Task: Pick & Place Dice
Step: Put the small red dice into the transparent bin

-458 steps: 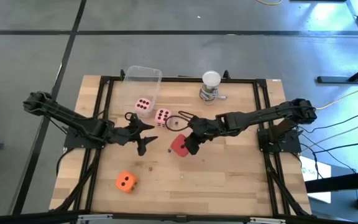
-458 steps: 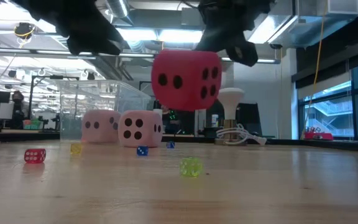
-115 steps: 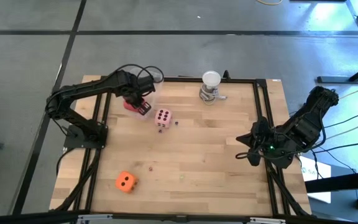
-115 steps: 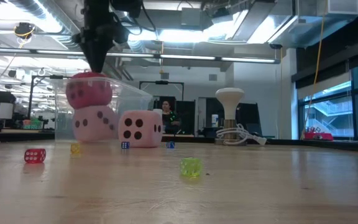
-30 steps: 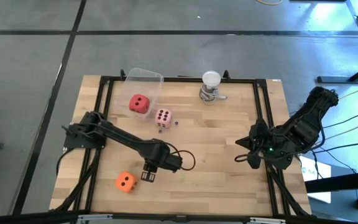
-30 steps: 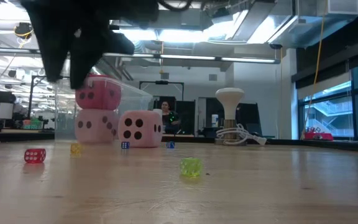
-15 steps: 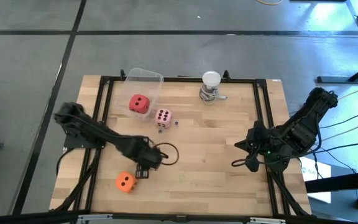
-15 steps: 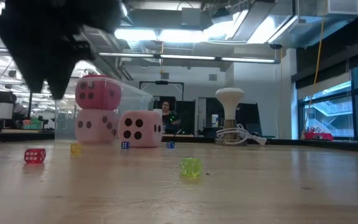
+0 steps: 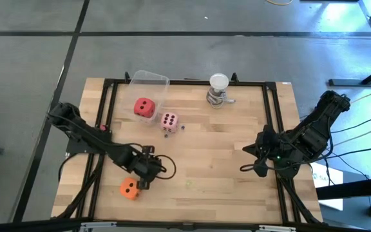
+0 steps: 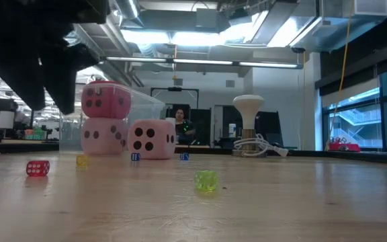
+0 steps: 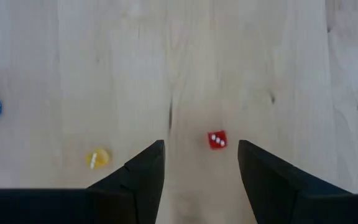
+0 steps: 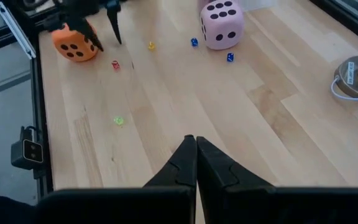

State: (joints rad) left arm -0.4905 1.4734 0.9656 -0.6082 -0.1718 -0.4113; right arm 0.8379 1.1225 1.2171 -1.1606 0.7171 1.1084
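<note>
Left tool is low over the bench, fingers parted with nothing between them. In its wrist view the gap between the two dark fingers frames bare wood, with a tiny red die sitting just ahead of that gap and a tiny yellow one off to one side.

The orange die is right beside the left tool, on its outer side toward the bench's near edge, and I can't tell if they're touching. The red die is well away from that tool, up in the clear bin at the far side, and from the low view it's stacked on top of a pink die. The other pink die sits on the bench just outside the bin, also well clear of the left tool.

Right tool is shut tight, empty, parked over the right edge of the bench, far from all the dice.
</note>
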